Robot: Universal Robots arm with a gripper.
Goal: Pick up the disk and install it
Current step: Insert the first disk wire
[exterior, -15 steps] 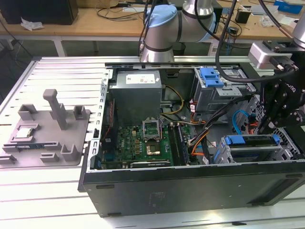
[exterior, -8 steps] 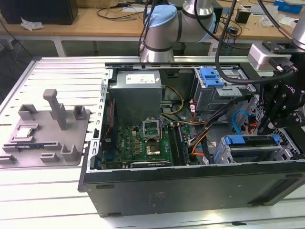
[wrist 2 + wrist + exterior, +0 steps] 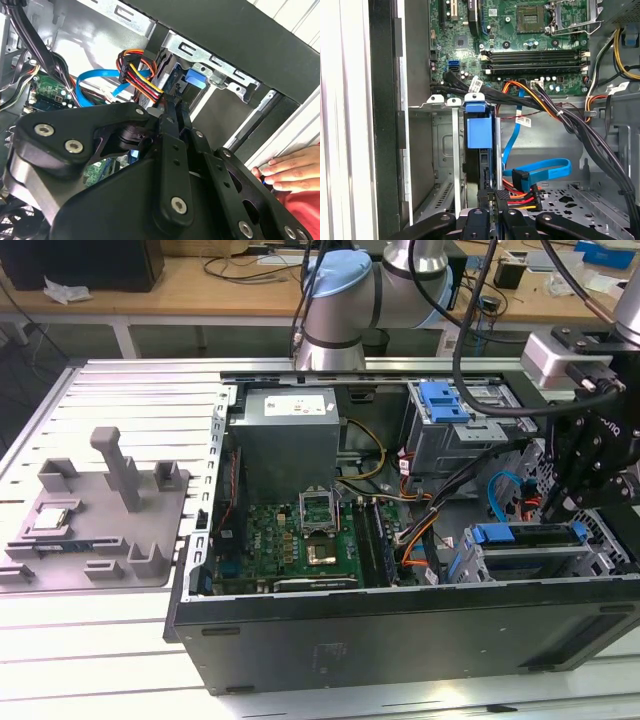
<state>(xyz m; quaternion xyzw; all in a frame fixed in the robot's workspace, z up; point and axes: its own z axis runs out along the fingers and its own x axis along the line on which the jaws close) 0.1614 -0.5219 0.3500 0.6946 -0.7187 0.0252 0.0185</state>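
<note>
The disk (image 3: 522, 533) stands on edge in the drive cage (image 3: 540, 565) at the near corner of the open computer case (image 3: 400, 635), at the exterior view's right, its blue carrier frame uppermost. The fingers (image 3: 562, 502) hang over that cage. In the first wrist view the fingers (image 3: 495, 197) are drawn almost together, only a slit between them and nothing seen held. They sit at the end of the disk (image 3: 480, 132) opposite its blue tab, just beside the power connector (image 3: 517, 200) with its coloured wires. Whether they touch the disk cannot be told. White tags on the cables (image 3: 522, 121) and a label on the power supply (image 3: 300, 405) carry print too small to read.
</note>
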